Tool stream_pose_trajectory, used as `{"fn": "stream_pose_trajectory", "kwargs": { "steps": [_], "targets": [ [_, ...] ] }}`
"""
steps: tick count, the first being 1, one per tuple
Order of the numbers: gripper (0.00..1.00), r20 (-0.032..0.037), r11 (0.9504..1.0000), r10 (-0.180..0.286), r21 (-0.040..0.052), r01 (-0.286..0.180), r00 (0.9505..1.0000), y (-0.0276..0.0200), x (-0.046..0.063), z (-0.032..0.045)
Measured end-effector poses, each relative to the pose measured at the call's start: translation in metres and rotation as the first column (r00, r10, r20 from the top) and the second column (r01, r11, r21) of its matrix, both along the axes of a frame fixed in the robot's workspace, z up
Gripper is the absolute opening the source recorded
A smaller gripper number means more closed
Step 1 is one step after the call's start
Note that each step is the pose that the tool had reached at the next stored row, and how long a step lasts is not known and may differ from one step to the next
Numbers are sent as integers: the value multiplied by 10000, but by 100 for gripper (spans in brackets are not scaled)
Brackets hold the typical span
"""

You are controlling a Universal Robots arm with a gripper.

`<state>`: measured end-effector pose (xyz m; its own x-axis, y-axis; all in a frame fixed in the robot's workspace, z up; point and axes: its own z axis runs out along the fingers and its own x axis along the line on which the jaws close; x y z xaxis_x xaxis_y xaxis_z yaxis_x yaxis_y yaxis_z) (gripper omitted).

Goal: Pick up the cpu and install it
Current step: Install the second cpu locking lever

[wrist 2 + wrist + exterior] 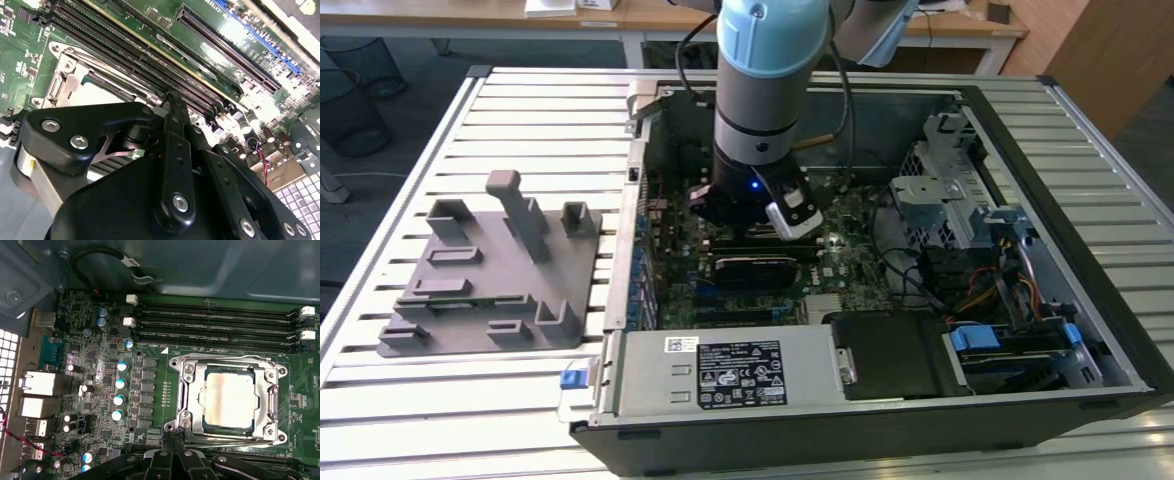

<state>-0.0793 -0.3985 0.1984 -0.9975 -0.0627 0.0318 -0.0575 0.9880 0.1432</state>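
Motherboard (100, 365) socket (187, 385) holding cpu (227, 400)

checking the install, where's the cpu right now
In the first wrist view the cpu lies flat inside the metal-framed socket on the motherboard, beside the memory slots, with the claw just off the socket's edge.

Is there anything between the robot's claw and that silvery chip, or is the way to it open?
Nothing visible blocks it. In the first wrist view the chip lies face up in its metal socket frame on the green board, uncovered. The gripper sits just beside the frame.
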Motion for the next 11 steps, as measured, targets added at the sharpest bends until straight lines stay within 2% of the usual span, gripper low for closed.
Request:
{"fn": "stream_pose_trajectory", "kwargs": {
  "steps": [7,10,11],
  "targets": [
    [11,1,9997,0,257,0,10000,-16,0,20],
    [11,0,9987,1,502,-1,10000,-41,0,20],
    [11,1,9985,0,553,-1,10000,-56,0,20]
  ]
}}
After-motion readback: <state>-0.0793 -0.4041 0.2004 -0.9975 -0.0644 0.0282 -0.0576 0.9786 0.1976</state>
